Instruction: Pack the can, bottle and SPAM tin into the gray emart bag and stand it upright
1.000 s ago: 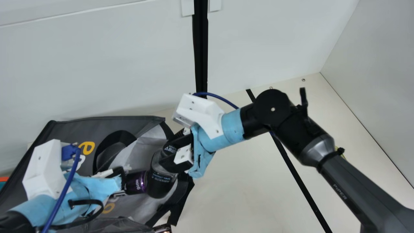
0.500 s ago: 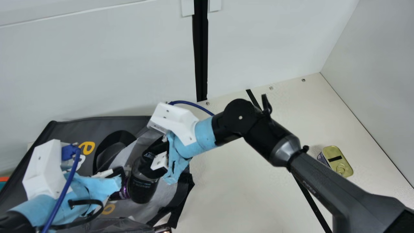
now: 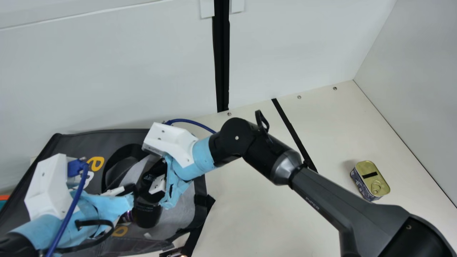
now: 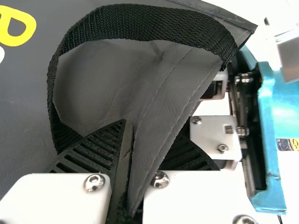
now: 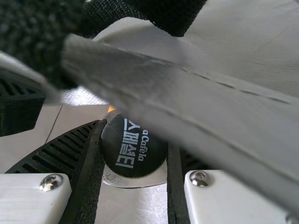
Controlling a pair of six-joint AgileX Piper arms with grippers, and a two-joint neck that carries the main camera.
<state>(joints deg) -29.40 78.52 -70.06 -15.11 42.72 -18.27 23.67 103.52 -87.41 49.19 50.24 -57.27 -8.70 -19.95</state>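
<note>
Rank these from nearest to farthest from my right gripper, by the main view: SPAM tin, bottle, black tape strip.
1. Bottle: between the right gripper's fingers.
2. Black tape strip: to the gripper's right.
3. SPAM tin: far right, beyond the strip.

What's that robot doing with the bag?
It seems to be packing it. The left gripper pinches the edge of a gray fabric bag with black straps. The right gripper holds a dark, black-capped bottle at the bag's silvery opening, probably to put it inside. A rounded rectangular metal tin with a gold top and pull ring is on the cream table, outside the bag. The bag isn't standing upright yet.
</note>
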